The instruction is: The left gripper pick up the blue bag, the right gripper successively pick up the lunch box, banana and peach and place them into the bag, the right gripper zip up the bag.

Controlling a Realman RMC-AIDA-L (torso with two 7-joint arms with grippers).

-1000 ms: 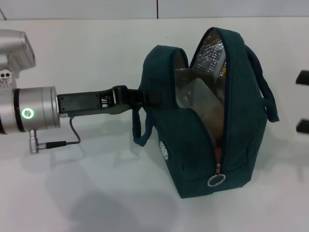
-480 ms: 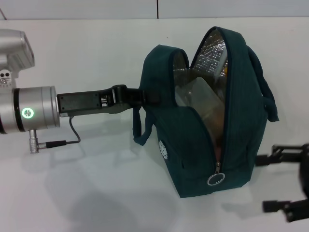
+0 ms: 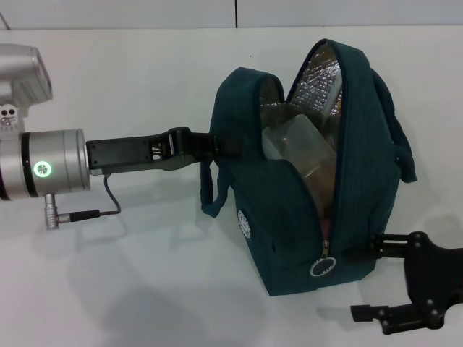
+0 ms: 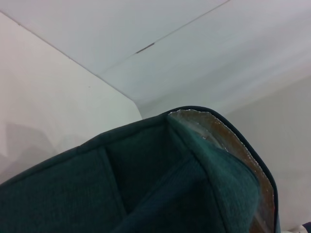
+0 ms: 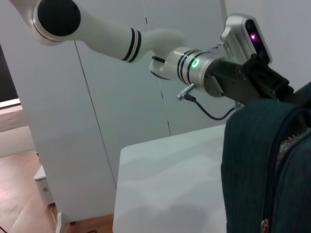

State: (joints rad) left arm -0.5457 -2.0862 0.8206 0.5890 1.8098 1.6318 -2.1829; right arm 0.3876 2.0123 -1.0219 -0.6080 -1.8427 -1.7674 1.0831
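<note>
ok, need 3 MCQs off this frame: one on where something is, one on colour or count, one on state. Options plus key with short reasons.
1. Where is the right gripper?
A. above the bag's opening
B. low at the bag's zipper end, by the ring pull
C. parked far from the bag

2. What colour is the blue bag inside?
A. silver foil
B. red
C. black

3. What state is the bag's zipper in?
A. zipped fully
B. unzipped, mouth gaping
C. torn off

Key:
1 B: in the head view its fingers sit beside the ring pull.
2 A: shiny lining shows in the mouth.
3 B: the lunch box shows through the open top, which the left gripper holds by one side.
</note>
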